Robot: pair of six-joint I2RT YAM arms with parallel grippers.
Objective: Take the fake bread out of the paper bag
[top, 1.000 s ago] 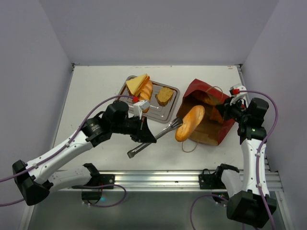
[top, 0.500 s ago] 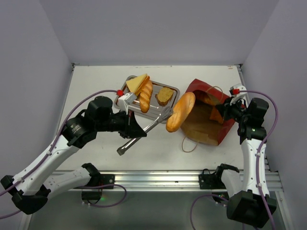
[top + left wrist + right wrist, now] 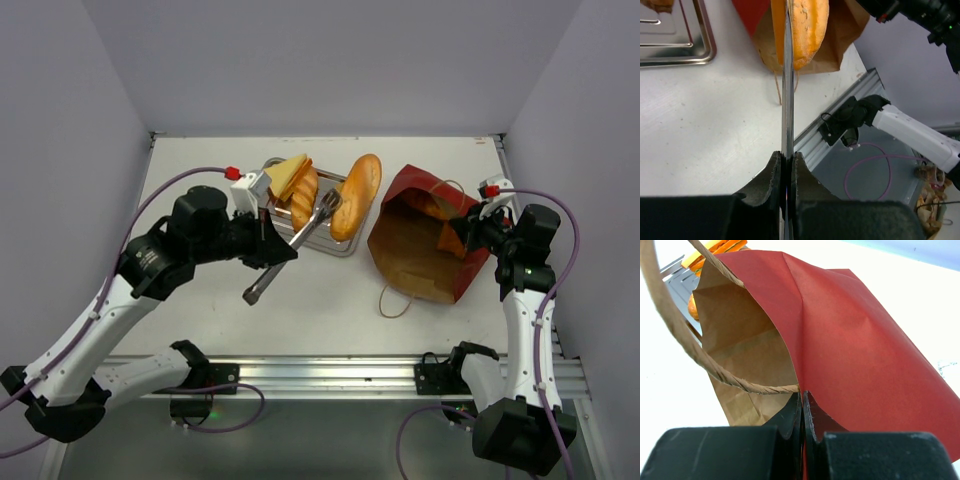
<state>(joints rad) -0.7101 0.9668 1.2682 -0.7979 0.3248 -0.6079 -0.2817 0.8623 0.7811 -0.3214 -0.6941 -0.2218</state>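
The left pincer (image 3: 786, 157), clamped shut on tongs (image 3: 290, 250), holds the loaf (image 3: 357, 196) over the tray's (image 3: 322, 246) right edge, long axis running near-to-far; the right pincer (image 3: 802, 402) pinches the paper bag (image 3: 420, 250) rim.

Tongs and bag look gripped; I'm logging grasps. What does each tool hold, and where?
The left tool clamps the tongs partway along their arms; the right tool pinches the paper bag at its rim.

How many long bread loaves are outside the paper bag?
2: one loaf lies on the tray beside the toast; the other loaf hangs in the tongs over the tray's right side. It may hide more.
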